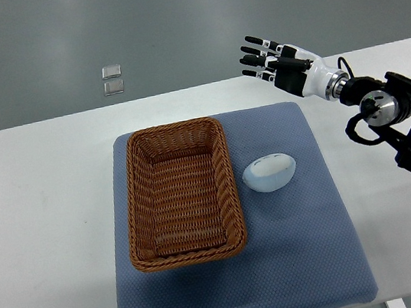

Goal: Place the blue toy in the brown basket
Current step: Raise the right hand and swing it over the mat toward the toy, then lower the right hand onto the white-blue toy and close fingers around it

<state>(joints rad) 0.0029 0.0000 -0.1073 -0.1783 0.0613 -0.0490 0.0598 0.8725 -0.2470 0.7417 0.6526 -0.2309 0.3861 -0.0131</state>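
Farthest left there is only bare white desk (46, 224); no left arm shows anywhere in the view. On the grey floor beyond the desk's far edge lie two small pale squares (112, 80), too small to identify, possibly floor markers. A blue mat (314, 261) covers the middle of the desk, and the brown basket (181, 193) sits on its left half, empty, its woven floor fully visible. Just beside the basket's right rim, apart from it, the blue toy (269, 173) lies on the mat: a pale blue, egg-like shape resting on its side.

Further right and toward the far edge, the right hand (277, 63) hangs above the mat's far right corner, fingers stretched out and spread, holding nothing, well apart from the toy.

By this showing the task has hardly begun: the toy is untouched and the basket holds nothing. What is left is the whole of it: reaching the toy, grasping, lifting it over the rim, and letting go inside. Nothing stands between hand and toy; the basket's raised right wall is the only obstacle on the short way across.
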